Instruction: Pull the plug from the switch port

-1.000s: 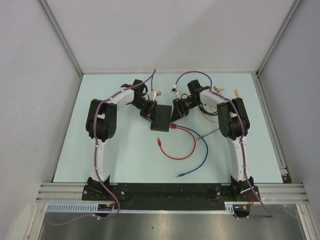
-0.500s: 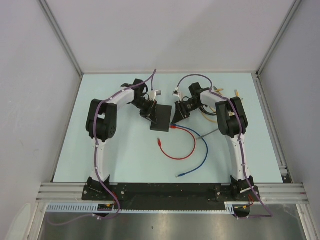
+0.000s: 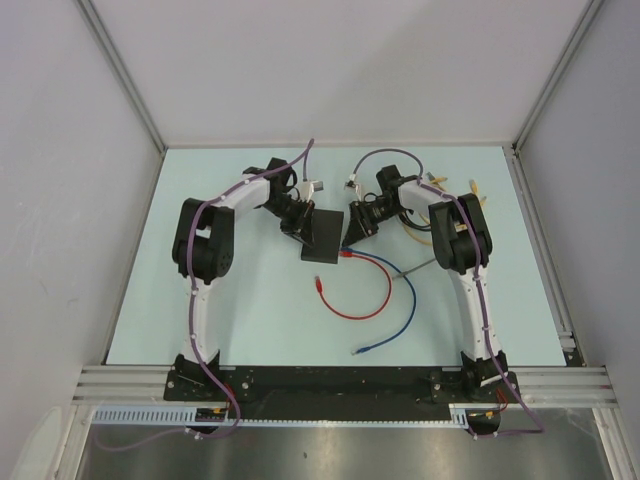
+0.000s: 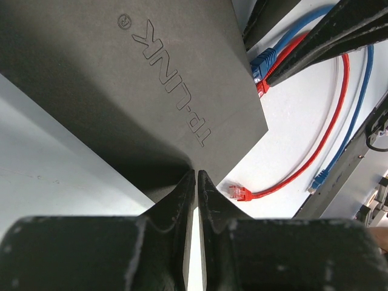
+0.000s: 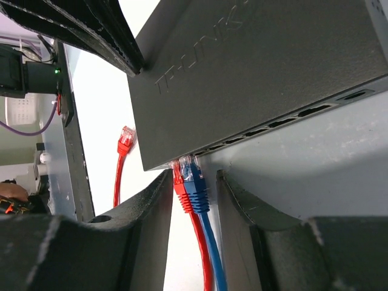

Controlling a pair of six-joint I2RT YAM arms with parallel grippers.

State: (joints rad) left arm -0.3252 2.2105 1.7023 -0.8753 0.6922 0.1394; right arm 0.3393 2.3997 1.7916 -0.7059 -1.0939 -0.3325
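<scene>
The switch [image 3: 322,238] is a flat matte-black box in the middle of the table; it also shows in the left wrist view [image 4: 151,79] and the right wrist view [image 5: 254,66]. A red plug [image 5: 180,182] and a blue plug [image 5: 195,185] sit side by side in its end sockets. My right gripper [image 5: 194,179] is open, one finger on each side of both plugs, not touching them. It shows in the top view [image 3: 351,233] too. My left gripper [image 4: 197,174] is shut, its tips on the switch's opposite edge [image 3: 299,226].
The red cable [image 3: 365,305] loops toward me and ends in a loose red plug [image 3: 318,285]. The blue cable [image 3: 405,310] ends in a loose plug [image 3: 357,351]. A grey cable [image 3: 418,267] lies in front of the right arm and yellow-tipped cables [image 3: 440,180] lie behind it.
My right gripper has come down a little and partly closed. The left arm and the switch have not moved.
</scene>
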